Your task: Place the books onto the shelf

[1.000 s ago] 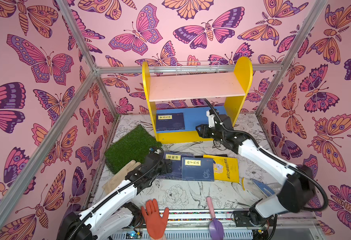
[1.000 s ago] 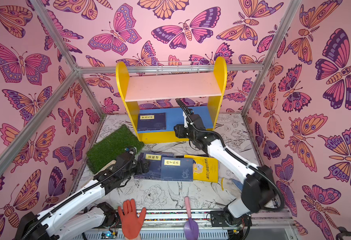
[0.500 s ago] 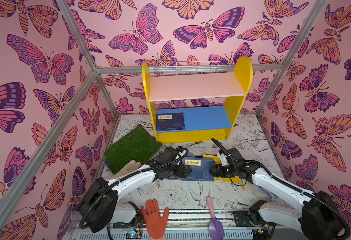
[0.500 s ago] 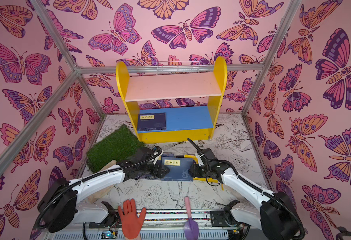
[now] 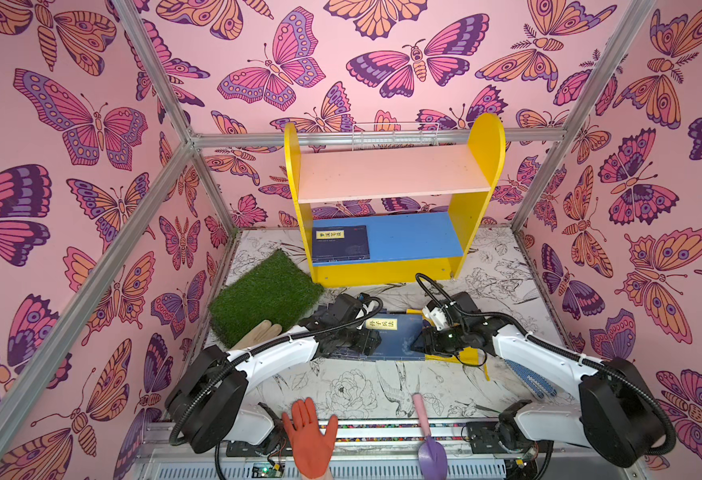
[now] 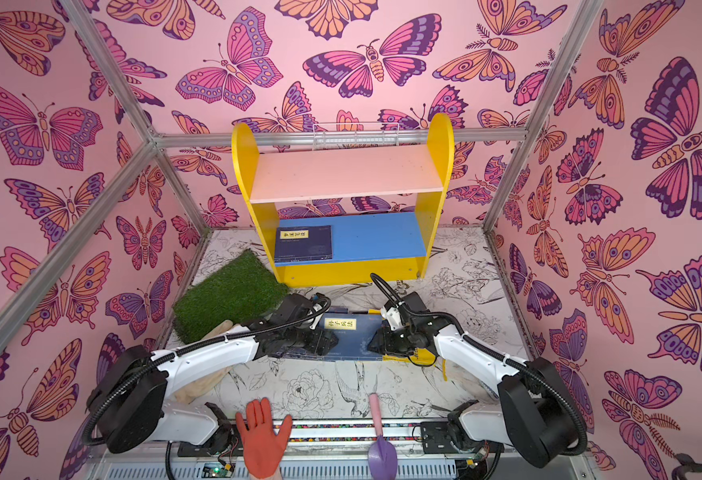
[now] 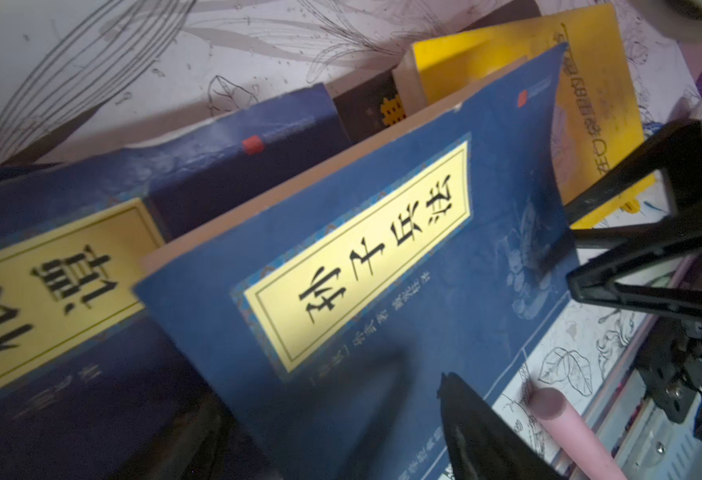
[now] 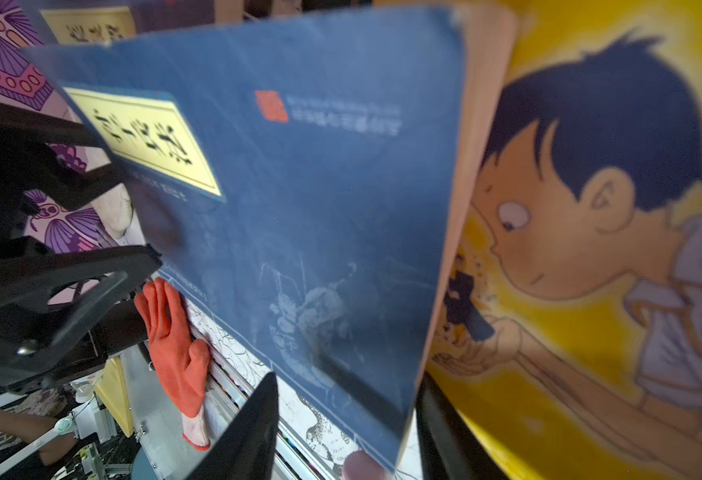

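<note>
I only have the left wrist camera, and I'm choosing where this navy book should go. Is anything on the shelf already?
Observer: Yes. One navy paperback with a yellow title label lies flat on the blue lower board of the yellow-sided two-tier shelf. It is at the left end in both top views.
Operator: And the top tier?
Observer: The pale pink upper board carries nothing.
Operator: Anything beside the shelf to avoid?
Observer: A square green artificial-turf mat lies by the shelf's left front corner.
</note>
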### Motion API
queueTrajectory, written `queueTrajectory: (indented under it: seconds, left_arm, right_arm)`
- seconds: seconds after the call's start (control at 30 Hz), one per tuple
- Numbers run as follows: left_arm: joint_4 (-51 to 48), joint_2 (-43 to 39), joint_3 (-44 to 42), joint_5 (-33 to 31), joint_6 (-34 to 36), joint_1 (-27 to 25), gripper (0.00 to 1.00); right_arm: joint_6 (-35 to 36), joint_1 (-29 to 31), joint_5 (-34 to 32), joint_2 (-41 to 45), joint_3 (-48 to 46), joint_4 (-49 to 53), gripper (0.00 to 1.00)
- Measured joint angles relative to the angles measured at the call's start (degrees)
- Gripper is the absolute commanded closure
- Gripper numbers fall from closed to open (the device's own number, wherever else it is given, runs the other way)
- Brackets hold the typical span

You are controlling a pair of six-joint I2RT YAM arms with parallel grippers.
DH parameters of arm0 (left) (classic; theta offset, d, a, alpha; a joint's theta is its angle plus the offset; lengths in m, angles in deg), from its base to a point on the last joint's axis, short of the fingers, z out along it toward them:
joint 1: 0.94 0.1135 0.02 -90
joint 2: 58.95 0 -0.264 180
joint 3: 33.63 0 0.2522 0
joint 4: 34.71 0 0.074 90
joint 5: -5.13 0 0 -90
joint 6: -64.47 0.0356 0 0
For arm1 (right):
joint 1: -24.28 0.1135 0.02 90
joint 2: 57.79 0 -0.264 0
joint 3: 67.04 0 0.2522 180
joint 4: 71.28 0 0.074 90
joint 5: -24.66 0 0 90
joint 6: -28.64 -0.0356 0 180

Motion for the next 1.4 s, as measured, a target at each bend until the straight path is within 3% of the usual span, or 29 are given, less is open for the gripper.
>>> queueTrajectory:
  seconds: [0.1, 0.3, 0.43, 0.57, 0.83, 1.17, 1.4]
  left_arm:
    - [-1.01, 0.13, 0.26, -3.89, -1.07, 0.11, 0.37]
    - [-2.12, 0.37, 0.35, -7.52, -3.28, 0.48, 0.80]
    - [-1.75, 1.25, 1.11, -8.44, -4.79, 0.44, 0.90]
    - [-1.40, 2.51, 2.12, -9.94, -5.90, 0.46, 1.00]
    - [-0.04, 2.73, 2.16, -10.88, -6.56, 0.37, 1.00]
    - [2.29, 2.71, 1.53, -7.91, -6.51, 0.90, 1.00]
    - [2.58, 2.71, 1.38, -7.17, -6.47, 1.22, 1.00]
  right_arm:
    - [-0.83, -0.20, 0.61, -1.11, 3.63, -1.16, 0.57]
    - [-4.39, -0.39, 5.05, -3.50, 6.60, -10.95, 0.57]
    - [-5.64, -0.37, 5.31, -7.54, 7.54, -14.80, 0.59]
    - [-6.58, -0.68, 4.37, -10.56, 7.65, -15.15, 0.69]
    - [-6.58, -2.29, 4.37, -8.81, 6.36, -14.73, 0.86]
    - [-4.28, -4.44, 8.37, -2.38, 2.27, -12.26, 0.81]
    - [-3.02, -4.76, 8.46, 1.14, 0.98, -10.45, 0.90]
